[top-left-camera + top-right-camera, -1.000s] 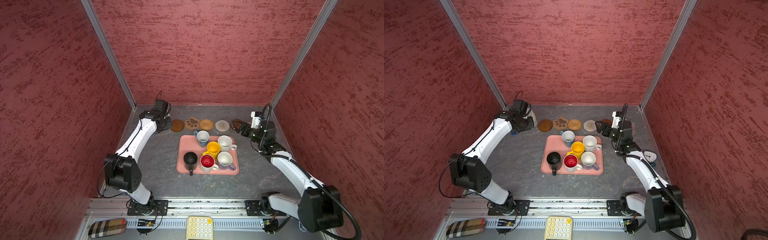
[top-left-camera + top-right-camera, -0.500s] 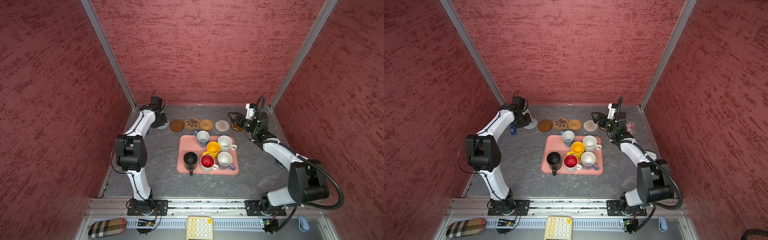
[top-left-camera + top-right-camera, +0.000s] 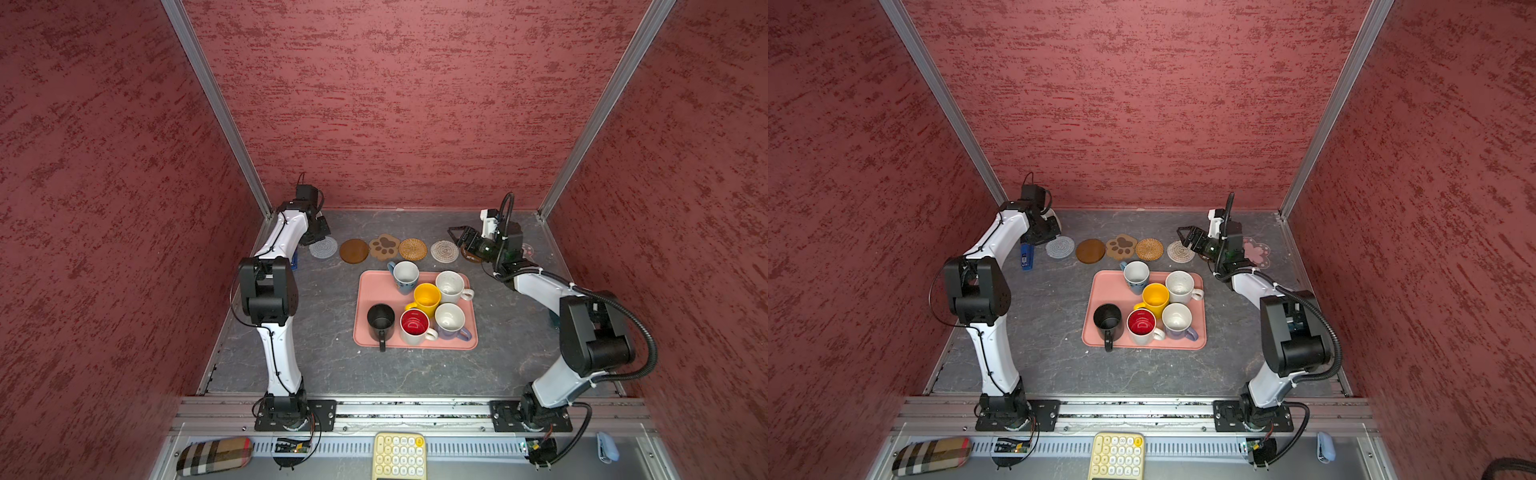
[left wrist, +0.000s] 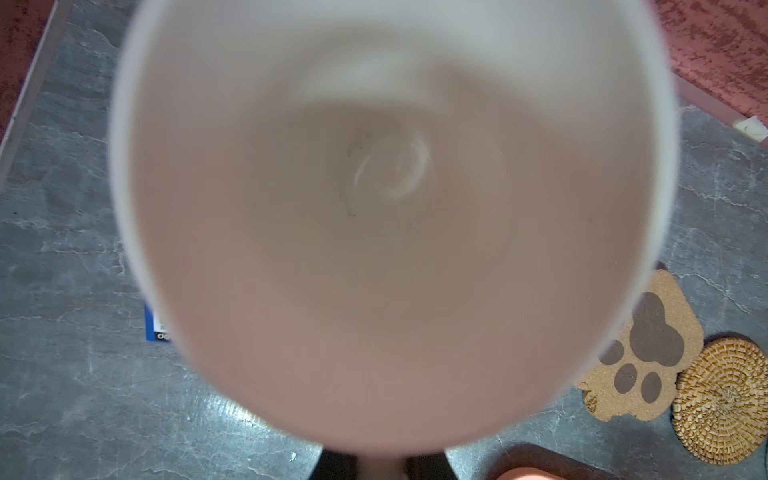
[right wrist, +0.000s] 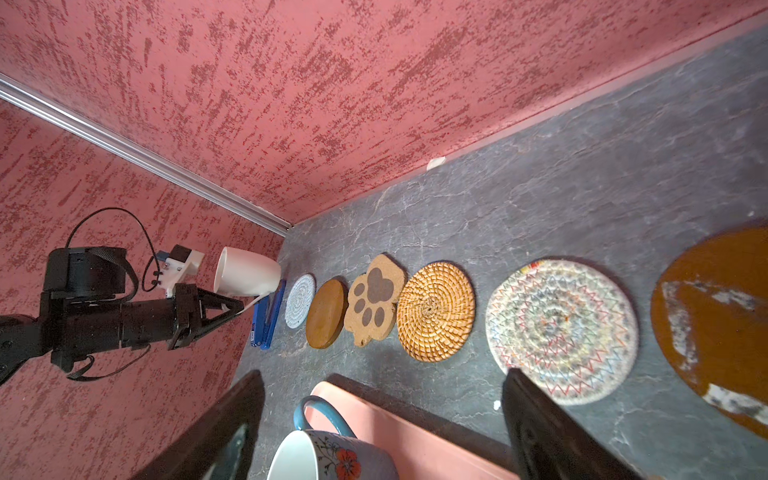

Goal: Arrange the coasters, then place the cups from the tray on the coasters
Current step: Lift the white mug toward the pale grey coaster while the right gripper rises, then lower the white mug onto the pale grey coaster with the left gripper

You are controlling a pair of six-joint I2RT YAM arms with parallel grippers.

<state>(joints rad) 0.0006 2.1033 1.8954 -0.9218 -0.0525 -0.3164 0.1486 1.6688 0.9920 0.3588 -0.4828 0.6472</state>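
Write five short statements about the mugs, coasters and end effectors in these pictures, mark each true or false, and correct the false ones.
1. The left end effector holds a white mug. True.
2. The pink tray holds seven mugs. False: it holds six.
3. The paw-shaped coaster lies between a brown disc coaster and the wicker coaster. True.
4. The right end effector grips the yellow mug. False: it is open and empty, and the yellow mug stands on the tray.
5. A mug stands on the wicker coaster. False: it is bare.
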